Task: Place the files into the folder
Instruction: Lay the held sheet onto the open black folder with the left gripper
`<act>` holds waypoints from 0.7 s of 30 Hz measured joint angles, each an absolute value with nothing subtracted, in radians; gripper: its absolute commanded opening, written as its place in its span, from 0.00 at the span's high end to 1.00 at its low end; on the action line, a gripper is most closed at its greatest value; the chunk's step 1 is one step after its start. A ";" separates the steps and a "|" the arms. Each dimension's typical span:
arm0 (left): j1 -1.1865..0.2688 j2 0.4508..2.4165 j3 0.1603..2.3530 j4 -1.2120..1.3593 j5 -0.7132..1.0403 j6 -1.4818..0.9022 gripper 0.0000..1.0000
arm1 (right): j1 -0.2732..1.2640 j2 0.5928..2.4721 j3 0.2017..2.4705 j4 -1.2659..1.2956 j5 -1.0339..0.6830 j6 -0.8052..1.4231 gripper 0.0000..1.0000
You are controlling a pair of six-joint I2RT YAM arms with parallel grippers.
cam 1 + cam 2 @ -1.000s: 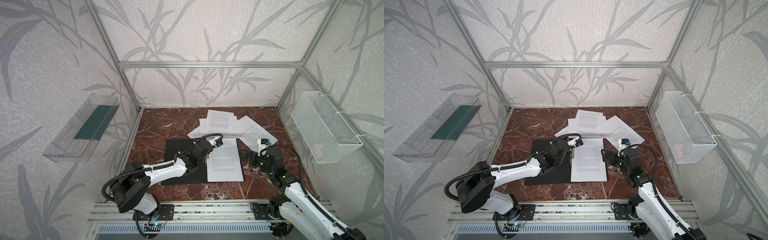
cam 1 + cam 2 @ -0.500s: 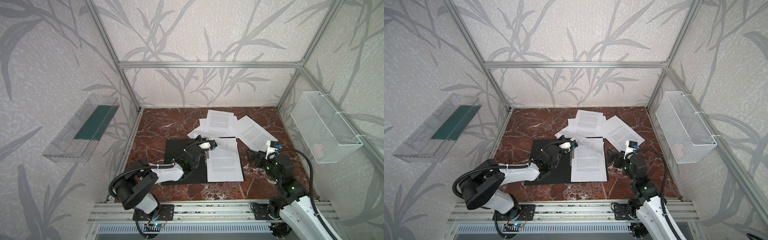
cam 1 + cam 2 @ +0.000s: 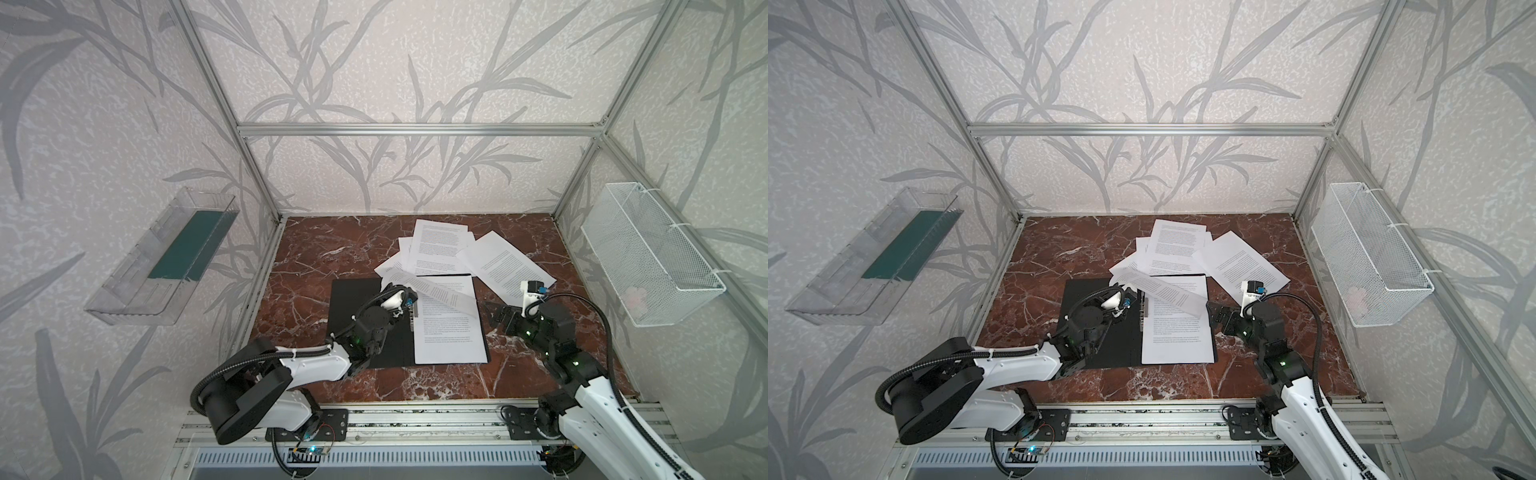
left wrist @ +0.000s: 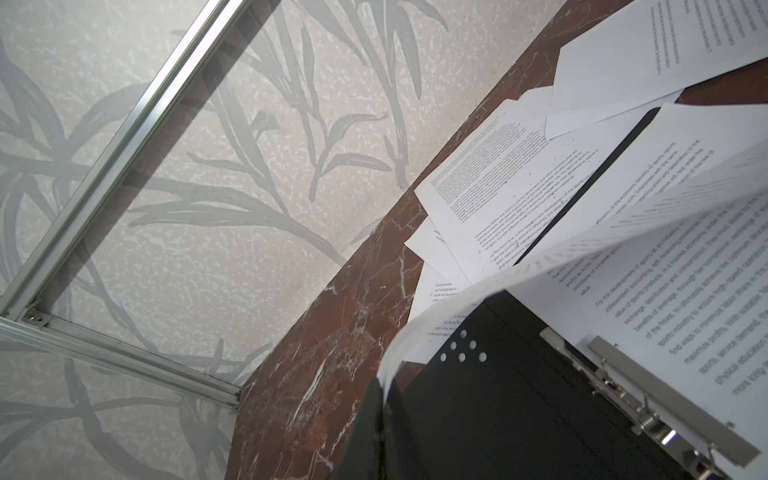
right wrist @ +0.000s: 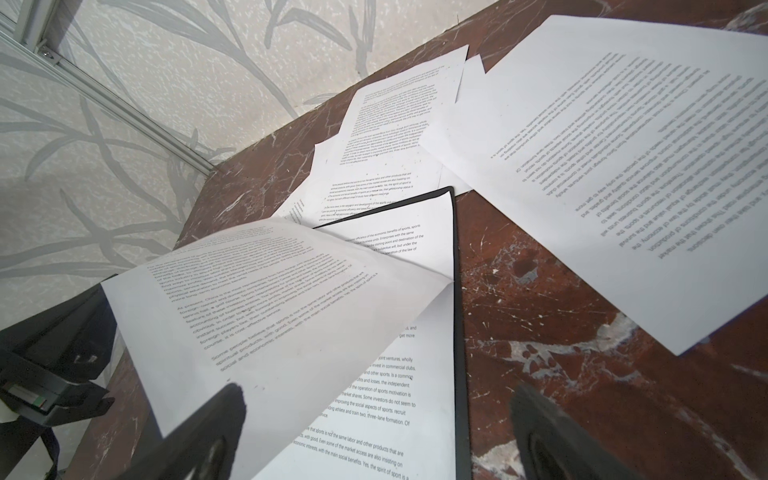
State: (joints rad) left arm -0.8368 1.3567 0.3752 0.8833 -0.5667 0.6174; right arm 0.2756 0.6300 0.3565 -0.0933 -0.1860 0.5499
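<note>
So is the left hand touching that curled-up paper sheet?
Touching. In the left wrist view the lifted sheet curls down onto the dark finger of the left hand, no gap.

The light is bright, even and diffuse in every view, with no hard-edged shadows. In both top views the pale walls are well exposed and the marble surface (image 3: 316,266) reads clearly. Only a faint soft shadow lies under the lifted sheet (image 3: 436,293). The wide lens splays the straight frame lines outward towards the corners.

In the left wrist view a frame bar (image 4: 120,141) throws a soft dark band on the wall beside it. The lifted sheet, close to the lens, is smeared and its print unreadable. The metal clip (image 4: 673,403) carries a small bright glint.

In the right wrist view the two dark fingers (image 5: 208,432) of the right pincer (image 5: 374,428) are out of focus, while the print farther off stays sharp.
</note>
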 measured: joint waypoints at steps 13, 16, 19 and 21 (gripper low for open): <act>-0.804 1.123 0.269 0.849 -0.750 0.250 0.01 | 0.276 0.698 0.356 -0.056 -0.220 0.550 0.01; -0.776 0.950 0.395 0.490 -0.704 -0.019 0.01 | 0.276 0.736 0.356 -0.050 -0.237 0.549 0.01; -0.755 0.820 0.524 0.151 -0.620 -0.343 0.01 | 0.276 0.759 0.356 -0.047 -0.248 0.550 0.01; -0.752 0.765 0.552 0.019 -0.541 -0.505 0.01 | 0.276 0.768 0.356 -0.041 -0.257 0.550 0.01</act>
State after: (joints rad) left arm -0.7517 0.7650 0.5522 0.0193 -0.5411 -0.5045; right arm 0.2756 0.7681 0.3565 -0.0406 -0.2565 0.5503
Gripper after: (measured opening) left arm 0.991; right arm 0.990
